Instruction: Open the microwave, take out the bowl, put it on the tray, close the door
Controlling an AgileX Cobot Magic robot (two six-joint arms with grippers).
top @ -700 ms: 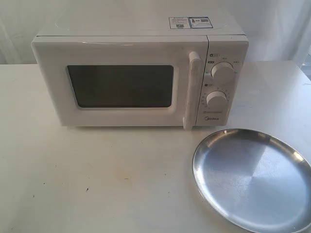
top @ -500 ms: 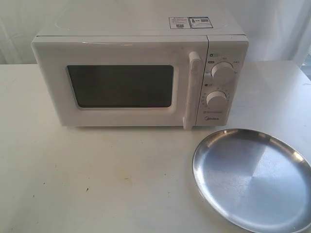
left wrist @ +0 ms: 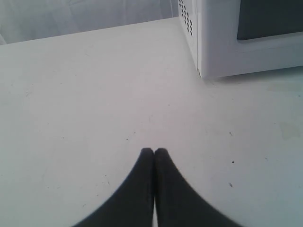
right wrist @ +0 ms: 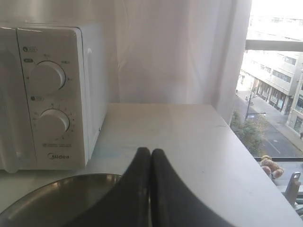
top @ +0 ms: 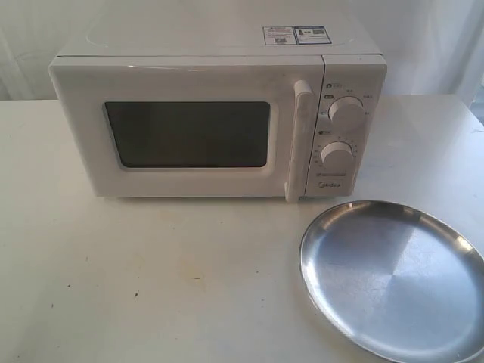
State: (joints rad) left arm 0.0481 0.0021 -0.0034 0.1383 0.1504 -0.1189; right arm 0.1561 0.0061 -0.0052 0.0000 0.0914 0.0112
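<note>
The white microwave (top: 219, 113) stands at the back of the table with its door (top: 185, 136) shut and the bar handle (top: 299, 140) at the door's right edge. The bowl is hidden. The silver tray (top: 393, 276) lies empty at the front right. Neither arm shows in the exterior view. My left gripper (left wrist: 154, 151) is shut with nothing in it, above bare table, with the microwave's corner (left wrist: 208, 42) ahead. My right gripper (right wrist: 150, 152) is shut and empty too, above the tray's rim (right wrist: 71, 182), beside the knob panel (right wrist: 49, 94).
The white table (top: 151, 272) has a faint stain near its front middle. A white curtain (right wrist: 170, 52) hangs behind the microwave. In the right wrist view the table's edge (right wrist: 246, 151) runs along a window over a street.
</note>
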